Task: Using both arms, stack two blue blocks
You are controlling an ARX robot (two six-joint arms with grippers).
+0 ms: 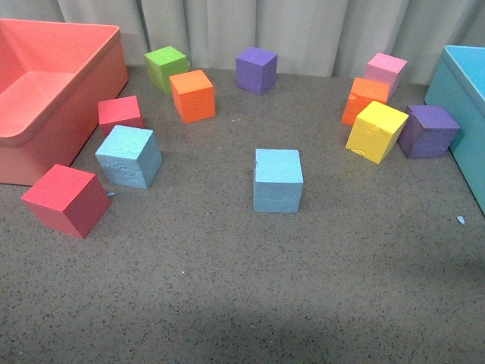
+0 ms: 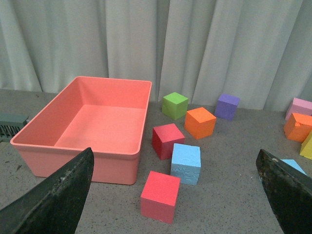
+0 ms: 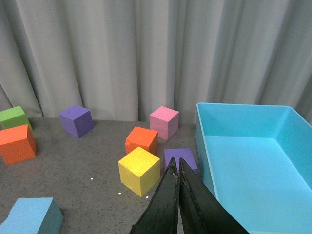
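Blue block (image 1: pixel 278 180) at centre — 2nd blue block (image 1: pixel 129 156) well left, apart

One light blue block (image 1: pixel 129 156) sits flat on the left. The other blue block (image 1: pixel 278 180) sits well apart, in the middle. Both faces look chipped, maybe.

To my left, a red cube (image 1: pixel 67 199) sits near the coral bin (image 1: pixel 30 155). To my right, a yellow cube (image 1: pixel 377 131) sits between an orange cube (image 1: pixel 366 95) and a purple cube (image 1: pixel 428 130), beside the teal bin (image 1: pixel 462 98).
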